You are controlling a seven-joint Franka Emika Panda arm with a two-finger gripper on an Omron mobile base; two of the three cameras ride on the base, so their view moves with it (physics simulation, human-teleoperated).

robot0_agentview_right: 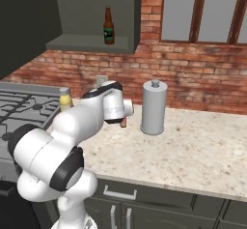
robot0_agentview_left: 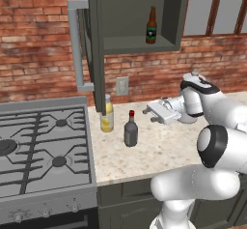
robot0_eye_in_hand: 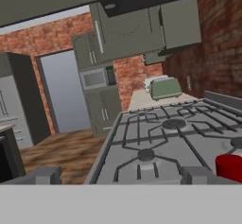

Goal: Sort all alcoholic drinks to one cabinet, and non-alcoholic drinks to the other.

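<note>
Gripper (robot0_agentview_left: pixel 150 115) held level above the speckled bench (robot0_agentview_left: pixel 159 150), pointing left toward the stove (robot0_agentview_left: pixel 43 146); jaws stand wide apart, nothing between them. Hand view looks out across the stove grates, with the red cap of the grey bottle (robot0_eye_in_hand: pixel 229 167) at lower right, just beside the right fingertip. Grey glass bottle with red cap (robot0_agentview_left: pixel 130 129) stands upright on the bench, a little left of and below the gripper, not touching it. Just behind it and to its left, the tall yellow bottle (robot0_agentview_left: pixel 107 114) stands upright near the stove edge; the two bottles are near each other but apart. In the right base view a grey cylindrical canister (robot0_agentview_right: pixel 154 107) stands on the bench to the arm's right. Wall outlet (robot0_agentview_left: pixel 122 86) on the brick behind the bottles. Above, the wall cabinet (robot0_agentview_left: pixel 140 42) hangs open, its door with the pale bar handle (robot0_agentview_left: pixel 77 44) swung left; the brown beer bottle (robot0_agentview_left: pixel 152 26) stands upright on its inner shelf, toward the right side.
</note>
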